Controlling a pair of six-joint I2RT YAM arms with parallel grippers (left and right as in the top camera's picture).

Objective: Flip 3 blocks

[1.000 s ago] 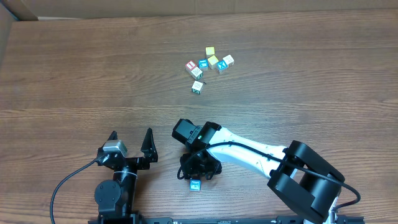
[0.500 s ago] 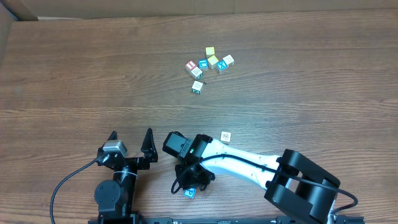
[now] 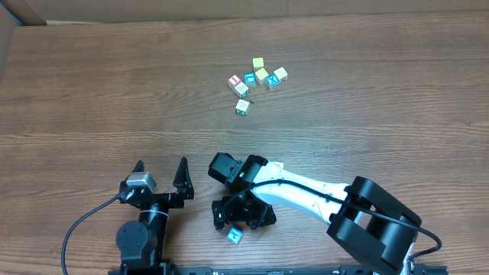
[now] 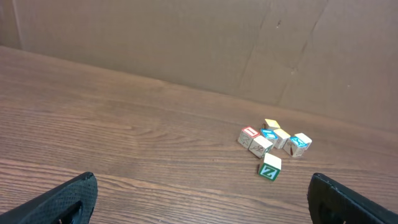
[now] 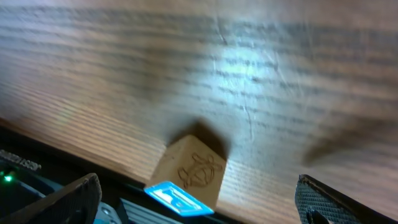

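One block (image 5: 189, 174) lies loose on the bench (image 3: 92, 92) close to its near edge. It shows a bare wooden face with a pressed-in figure and a blue-printed face beside it. It sits between the right jaws, which stand wide apart and touch it on neither side; in the right wrist view it is a little nearer one finger. The right arm (image 3: 306, 195) bends over it, so that arm is plainly the nearer. The left jaws, also spread wide and holding nothing, rest off to the left. Most of the other blocks (image 3: 243, 90) sit clustered well across the bench, with a green-marked block (image 4: 270, 168) just apart from them. A cube has no long axis, so I judge that a fresh grasp would turn only on squaring the jaws to two opposite faces.
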